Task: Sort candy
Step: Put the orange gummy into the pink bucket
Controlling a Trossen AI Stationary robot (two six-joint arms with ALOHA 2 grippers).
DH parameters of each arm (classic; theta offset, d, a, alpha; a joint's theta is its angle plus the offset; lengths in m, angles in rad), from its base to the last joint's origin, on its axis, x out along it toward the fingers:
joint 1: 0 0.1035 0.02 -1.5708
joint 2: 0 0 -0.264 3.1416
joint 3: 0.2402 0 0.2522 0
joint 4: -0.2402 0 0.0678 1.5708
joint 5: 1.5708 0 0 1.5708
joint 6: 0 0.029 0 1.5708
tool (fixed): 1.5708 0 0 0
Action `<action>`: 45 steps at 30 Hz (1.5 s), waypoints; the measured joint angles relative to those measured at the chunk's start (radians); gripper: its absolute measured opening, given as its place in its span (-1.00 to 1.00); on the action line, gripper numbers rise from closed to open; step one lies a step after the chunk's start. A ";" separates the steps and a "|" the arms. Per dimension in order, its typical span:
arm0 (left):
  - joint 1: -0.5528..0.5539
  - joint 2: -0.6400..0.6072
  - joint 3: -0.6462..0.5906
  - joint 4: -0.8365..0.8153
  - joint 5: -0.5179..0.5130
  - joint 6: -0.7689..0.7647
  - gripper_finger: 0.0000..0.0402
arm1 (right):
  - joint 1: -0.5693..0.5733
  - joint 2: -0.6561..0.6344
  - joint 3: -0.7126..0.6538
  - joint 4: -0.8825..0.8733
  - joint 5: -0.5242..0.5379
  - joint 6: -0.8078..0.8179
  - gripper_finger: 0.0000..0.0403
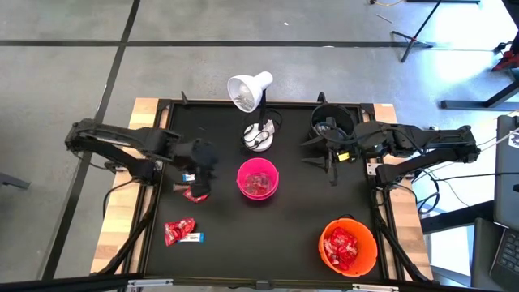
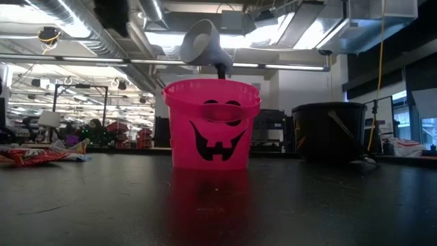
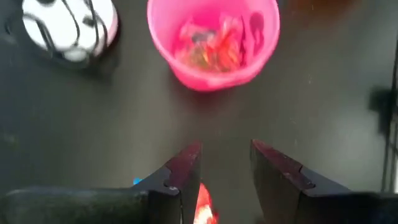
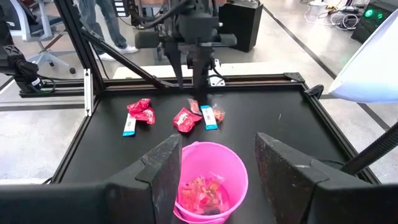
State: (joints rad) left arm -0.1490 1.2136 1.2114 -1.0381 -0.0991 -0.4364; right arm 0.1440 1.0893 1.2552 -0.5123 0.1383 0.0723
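Hovering L claw (image 4: pixel 198 93), shiny crinkly red packets (image 4: pixel 185 119)

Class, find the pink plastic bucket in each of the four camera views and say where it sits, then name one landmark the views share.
High view: the pink plastic bucket sits mid-table, below the white desk lamp.
Low view: bucket centre, its black grinning face towards the camera.
Left wrist view: bucket at the top, candy inside.
Right wrist view: bucket at bottom centre, between the two dark fingers.
Shared landmark: the lamp shows beside the bucket in every view.
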 joint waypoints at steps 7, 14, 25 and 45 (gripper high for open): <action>-0.148 -0.074 -0.130 -0.042 -0.173 -0.154 -0.38 | 0.000 0.000 0.000 0.010 0.000 0.000 -0.02; -0.215 -0.074 -0.345 -0.044 -0.167 -0.311 -0.38 | 0.000 0.000 0.000 0.009 0.000 0.000 -0.02; -0.218 -0.074 -0.597 -0.045 0.050 -0.503 -0.38 | 0.000 0.000 0.000 0.009 0.018 0.000 -0.02; -0.218 -0.073 -0.714 0.069 0.075 -0.603 -0.87 | 0.000 0.000 0.000 0.009 0.018 0.000 -0.02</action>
State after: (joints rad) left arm -0.3668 1.1404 0.4973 -0.9695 -0.0239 -1.0393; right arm 0.1436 1.0893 1.2552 -0.5034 0.1563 0.0723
